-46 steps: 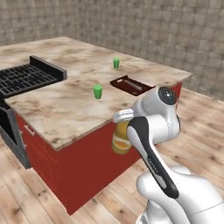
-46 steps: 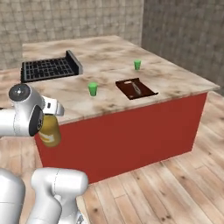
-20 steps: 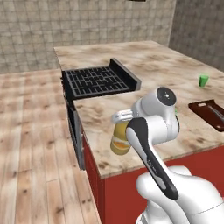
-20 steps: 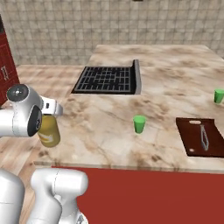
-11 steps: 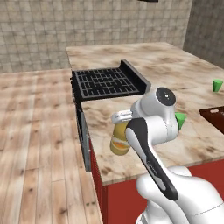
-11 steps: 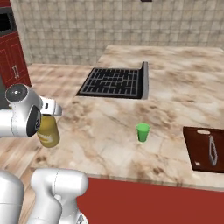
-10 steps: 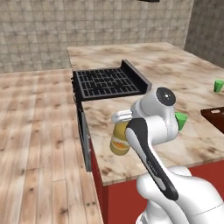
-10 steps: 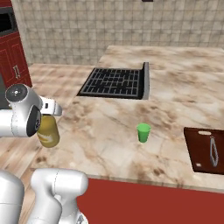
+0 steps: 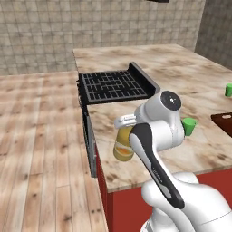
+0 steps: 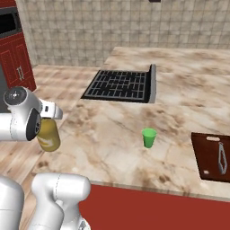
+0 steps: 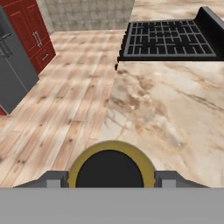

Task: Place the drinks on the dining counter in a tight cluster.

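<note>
You have the big marbled desk (image 10: 134, 130) spread ahead of you, its near left corner just under the arm and its bare top running right and far from there. Set into its far left part is the black cooktop (image 10: 121, 85), and well to the right, near the edge, lies a dark cutting board (image 10: 211, 155). Between the two stands a small green cup (image 10: 149, 137), which isn't one of your drinks. The juice bottle (image 9: 123, 144) is off the desk, carried upright over that near left corner, its long axis vertical; in the hand view its black cap (image 11: 110, 169) sits squarely between the finger tips. Your claw (image 11: 111, 178) is clenched on the juice bottle, jaws on either side of its neck. What the next move seems to turn on is that the open marbled surface lies forward and to the right of the claw, so you likely carry the bottle inward from the edge before lowering it, keeping short of the cooktop.
</note>
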